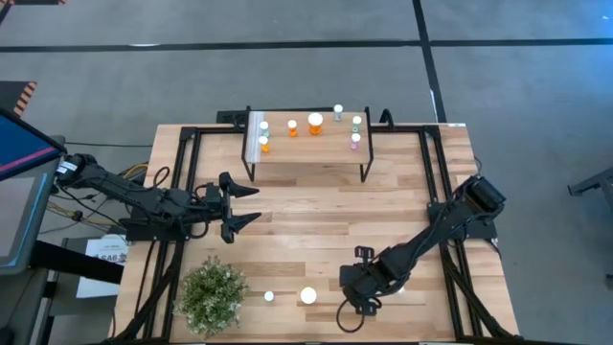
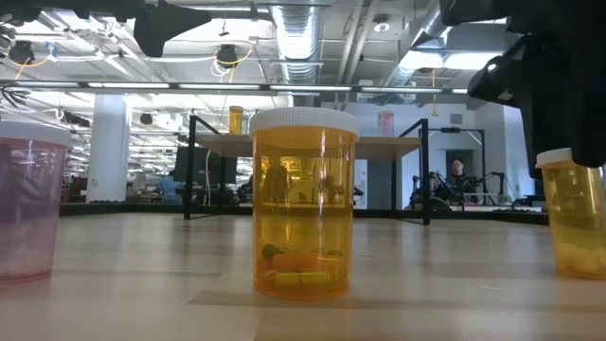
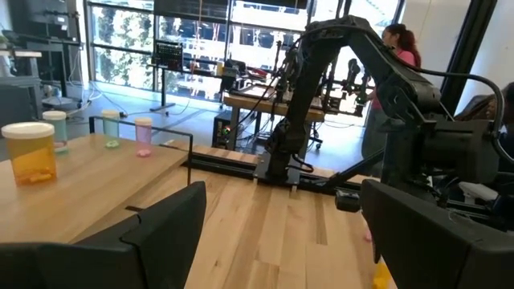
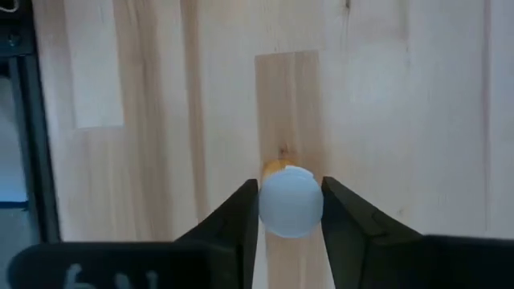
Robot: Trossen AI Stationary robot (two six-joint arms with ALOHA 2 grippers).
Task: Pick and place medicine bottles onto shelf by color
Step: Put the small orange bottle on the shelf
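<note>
Over on the left side of the pale wooden worktop [image 1: 316, 211], the left gripper [image 1: 251, 204] hangs with its dark fingers [image 3: 157, 233] spread wide and nothing between them, pointing toward the middle of the boards. Near the front edge sits the bushy green plant [image 1: 213, 292], and just to its right stand two loose bottles: a small white-capped bottle [image 1: 269, 297] and then a larger orange pill bottle with a white round cap [image 1: 308, 296]. From table height that big orange bottle [image 2: 303, 204] stands upright, some tablets lying at its bottom, with a pink translucent bottle [image 2: 28, 204] to one side of it.

At the back of the worktop stands the small light-wood shelf on thin black legs [image 1: 306, 153]. On it, running across, are a few small bottles by the white strip end, including a little orange one [image 1: 264, 146], then another small orange bottle [image 1: 292, 126], a larger orange bottle [image 1: 315, 123], a small teal-green bottle [image 1: 338, 112] and a small pink bottle [image 1: 355, 141] near the far end.

Further right, at the front, the right gripper [image 1: 362, 295] is down at the worktop. Its wrist camera shows the two dark fingers [image 4: 233, 221] drawn in against both sides of a white round cap on a small orange bottle [image 4: 291, 201], which stands upright on the wood.
</note>
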